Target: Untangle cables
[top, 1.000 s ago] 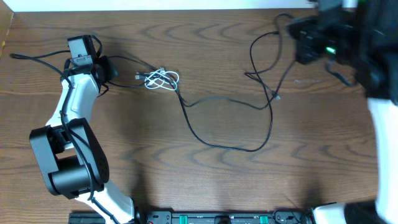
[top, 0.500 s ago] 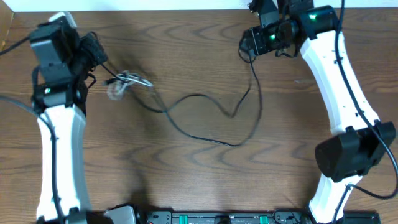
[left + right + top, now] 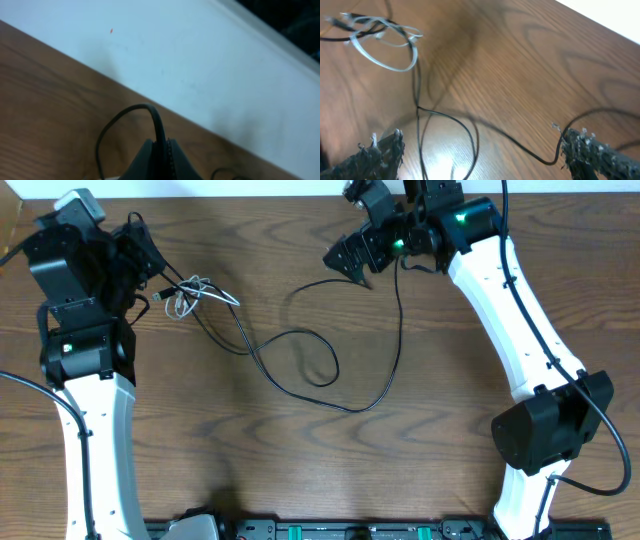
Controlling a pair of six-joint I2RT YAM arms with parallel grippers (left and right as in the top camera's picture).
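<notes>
The black cable (image 3: 318,370) runs from a knot at the left, loops across the table's middle and climbs to my right gripper (image 3: 358,242). That gripper (image 3: 485,155) is wide open, and the black cable (image 3: 540,159) curls against its right finger (image 3: 592,152), not pinched. The white cable (image 3: 188,295) is bunched in the knot beside my left gripper (image 3: 150,268). My left gripper (image 3: 161,152) is shut on a strand of black cable (image 3: 150,112) that arches out of its tips. In the right wrist view the white cable (image 3: 387,47) shows as loops at the top left.
A white surface (image 3: 200,65) borders the table's far edge (image 3: 250,194), close behind both grippers. The two arm bases (image 3: 540,435) stand near the front corners, and a black rail (image 3: 350,530) lines the front edge. Thick black robot wires hang by the left arm (image 3: 115,250).
My right gripper has gone from shut to wide open, letting go of the black cable, and has swung left. The cable's middle has slackened into a loop. The left gripper stays shut.
</notes>
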